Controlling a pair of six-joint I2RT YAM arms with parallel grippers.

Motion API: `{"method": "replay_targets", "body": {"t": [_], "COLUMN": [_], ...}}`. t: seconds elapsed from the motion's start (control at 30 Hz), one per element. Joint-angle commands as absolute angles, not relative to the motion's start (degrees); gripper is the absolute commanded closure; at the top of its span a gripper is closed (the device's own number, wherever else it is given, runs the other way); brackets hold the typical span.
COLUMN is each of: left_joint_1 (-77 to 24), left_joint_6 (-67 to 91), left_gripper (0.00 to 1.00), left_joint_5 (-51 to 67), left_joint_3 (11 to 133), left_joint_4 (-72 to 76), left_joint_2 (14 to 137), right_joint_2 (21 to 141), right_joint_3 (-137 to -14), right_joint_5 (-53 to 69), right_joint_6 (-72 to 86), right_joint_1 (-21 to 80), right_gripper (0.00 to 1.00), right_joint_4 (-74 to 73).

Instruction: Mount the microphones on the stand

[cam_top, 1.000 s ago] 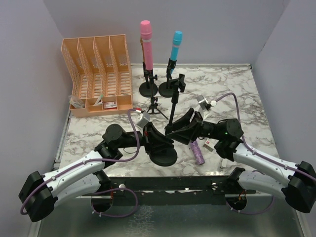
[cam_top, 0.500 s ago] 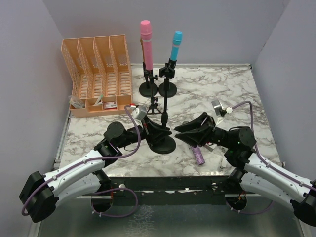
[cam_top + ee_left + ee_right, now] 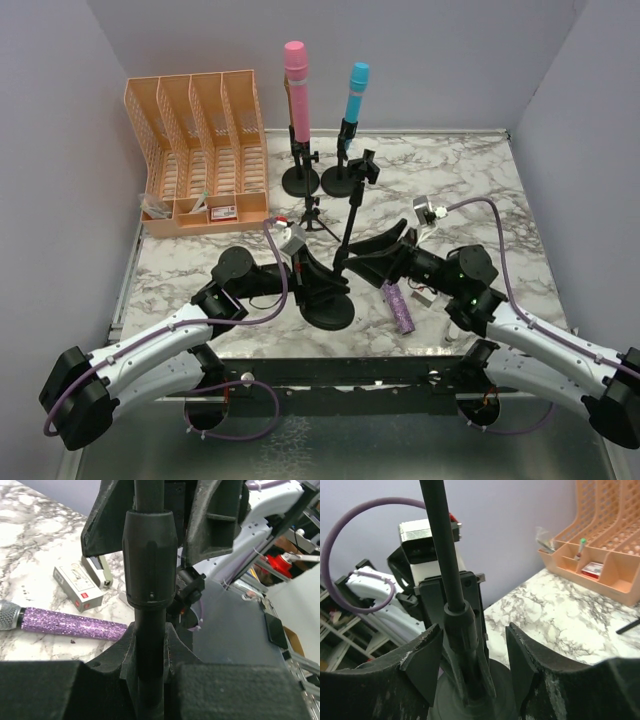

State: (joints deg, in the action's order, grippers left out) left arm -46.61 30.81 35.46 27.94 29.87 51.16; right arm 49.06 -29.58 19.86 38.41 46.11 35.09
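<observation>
A black stand (image 3: 328,305) with a round base has a thin pole that leans right, up to an empty clip (image 3: 362,168). My left gripper (image 3: 308,272) is shut on the pole's lower part (image 3: 149,645), below its collar (image 3: 150,560). My right gripper (image 3: 352,262) is open, its fingers (image 3: 422,655) either side of the pole (image 3: 440,545) with gaps showing. A glittery purple microphone (image 3: 400,307) lies flat on the marble beside the base, also seen from the left wrist (image 3: 70,624). A pink microphone (image 3: 296,90) and a blue microphone (image 3: 355,95) stand upright in stands at the back.
An orange desk organizer (image 3: 195,150) fills the back left, with a small white-and-red box (image 3: 223,211) in its front tray. Another such box (image 3: 425,295) lies by the right gripper. A small black tripod (image 3: 312,215) stands behind the held stand. Grey walls close off the sides.
My right gripper has come back left to the pole with its jaws wider apart. The pole, near upright half a second ago, leans right again. The left gripper has kept its hold.
</observation>
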Motion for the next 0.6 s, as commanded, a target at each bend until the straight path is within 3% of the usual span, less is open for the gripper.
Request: {"method": "replay_targets", "body": {"t": [0.0,0.13,0.23,0.3,0.57], "left_joint_1": [-46.8,-46.9,-46.9,-47.0,-47.0], "left_joint_6": [30.7,30.6,30.1,29.7,26.4], "left_gripper": [1.0,1.0,1.0,1.0,1.0], "left_joint_5": [42.0,44.2,43.6,41.0,13.7], "left_joint_3": [31.1,31.9,32.1,32.1,33.0], "left_joint_4": [32.9,33.0,33.1,33.0,25.9], "left_joint_2": [49.6,50.4,50.9,51.3,51.7], "right_joint_2": [51.1,54.6,57.9,59.8,62.3], "right_joint_3": [-33.4,-35.5,-36.6,-37.1,-40.2], "right_joint_5": [27.3,26.6,25.7,24.8,8.6], "right_joint_6": [35.8,34.6,33.7,34.2,30.9], "right_joint_1": [46.2,46.3,46.3,46.4,47.5], "right_gripper": [0.47,0.57,0.87,0.97,0.99], "right_joint_4": [37.9,35.4,36.0,36.6,28.6]}}
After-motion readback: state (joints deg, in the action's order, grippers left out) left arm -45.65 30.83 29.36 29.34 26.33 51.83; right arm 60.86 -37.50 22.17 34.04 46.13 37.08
